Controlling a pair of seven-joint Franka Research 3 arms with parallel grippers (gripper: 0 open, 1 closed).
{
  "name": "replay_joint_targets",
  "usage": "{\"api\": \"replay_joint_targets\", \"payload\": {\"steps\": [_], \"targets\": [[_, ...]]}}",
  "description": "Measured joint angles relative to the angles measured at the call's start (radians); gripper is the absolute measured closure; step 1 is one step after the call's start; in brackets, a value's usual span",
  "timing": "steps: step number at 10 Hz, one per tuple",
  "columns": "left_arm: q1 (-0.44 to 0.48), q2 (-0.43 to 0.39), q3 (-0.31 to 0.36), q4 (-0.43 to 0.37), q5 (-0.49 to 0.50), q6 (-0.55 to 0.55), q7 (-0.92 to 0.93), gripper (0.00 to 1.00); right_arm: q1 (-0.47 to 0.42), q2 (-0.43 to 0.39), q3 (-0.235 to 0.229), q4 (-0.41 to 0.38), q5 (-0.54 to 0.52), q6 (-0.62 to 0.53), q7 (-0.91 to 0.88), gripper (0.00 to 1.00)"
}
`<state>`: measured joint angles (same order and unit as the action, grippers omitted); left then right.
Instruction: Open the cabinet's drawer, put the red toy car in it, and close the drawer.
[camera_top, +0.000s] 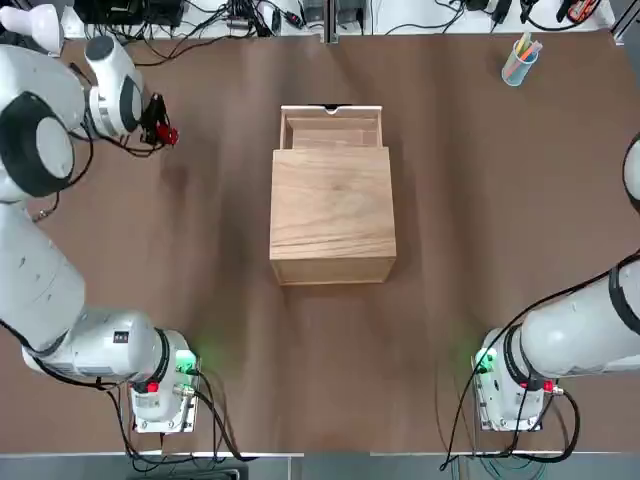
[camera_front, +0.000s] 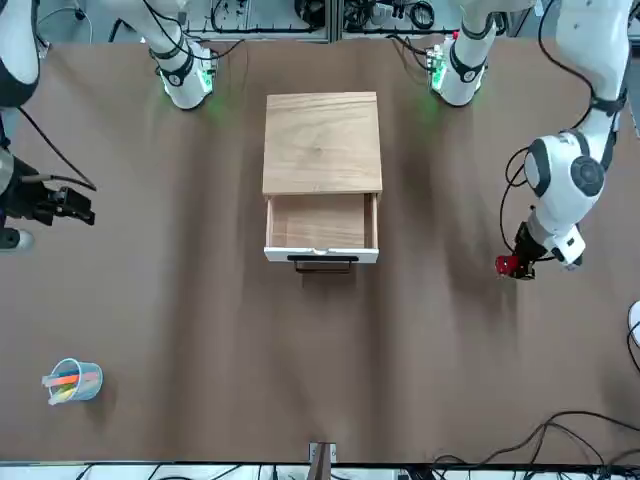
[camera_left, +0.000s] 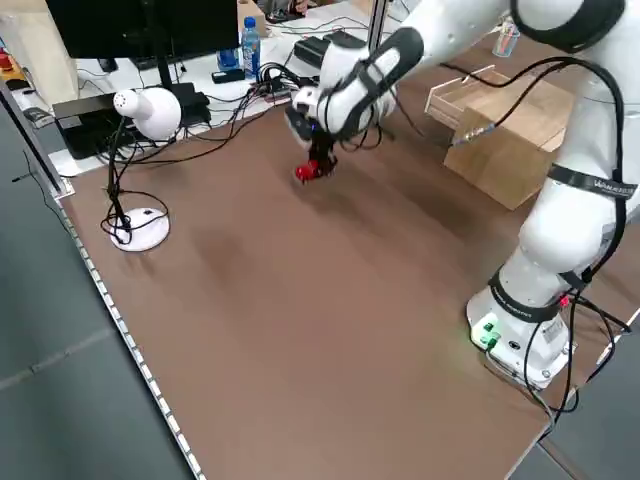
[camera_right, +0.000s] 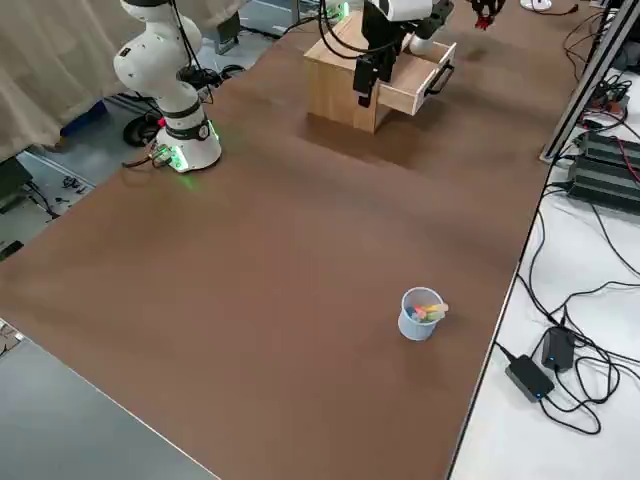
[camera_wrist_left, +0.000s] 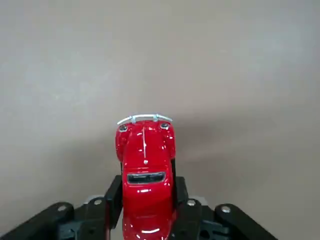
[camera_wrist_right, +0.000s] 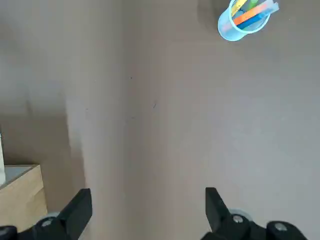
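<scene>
1. The cabinet (camera_top: 332, 215) stands at the middle of the brown table (camera_top: 200, 300), a light wooden box with grain on its top.
2. The drawer (camera_front: 320, 228) is pulled out on the side away from the arms' bases; its tray is bare, and its pale front edge carries a dark handle.
3. The left gripper (camera_top: 160, 128) is at the robot's left of the cabinet, well apart from it, its fingers clamped on the sides of the red toy car.
4. The right gripper (camera_wrist_right: 147, 210) hangs above the table at the robot's right side with its fingers spread wide and nothing between them.
5. A pale blue cup (camera_top: 518, 64) with coloured sticks stands near the table's far right corner.
6. The red toy car (camera_wrist_left: 145, 170) sits between the left fingers, nose outward, above bare table.
</scene>
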<state>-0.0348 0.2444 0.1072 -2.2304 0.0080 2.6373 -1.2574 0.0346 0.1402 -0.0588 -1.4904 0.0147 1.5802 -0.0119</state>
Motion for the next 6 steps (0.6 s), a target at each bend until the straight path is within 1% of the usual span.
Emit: {"api": "replay_joint_targets", "payload": {"steps": [1,2,3,4,6], "targets": [[0.000,-0.043,-0.047,0.049,0.000,-0.116,-0.036,0.56,-0.001,-0.016,0.000,-0.007,0.000,0.000,0.001,0.00],[-0.002,-0.066,-0.107,0.120,0.002,-0.238,-0.103,0.56,-0.002,-0.037,0.000,-0.012,0.000,-0.001,0.002,0.00],[-0.004,-0.072,-0.171,0.199,0.003,-0.344,-0.175,0.56,-0.003,-0.056,-0.001,-0.017,0.000,-0.005,0.002,0.00],[-0.006,-0.071,-0.236,0.264,0.004,-0.421,-0.243,0.56,-0.003,-0.068,-0.001,-0.022,-0.001,-0.007,0.002,0.00],[-0.012,-0.068,-0.354,0.333,0.012,-0.485,-0.372,0.56,-0.004,-0.071,0.000,-0.029,-0.001,-0.007,0.003,0.00]]}}
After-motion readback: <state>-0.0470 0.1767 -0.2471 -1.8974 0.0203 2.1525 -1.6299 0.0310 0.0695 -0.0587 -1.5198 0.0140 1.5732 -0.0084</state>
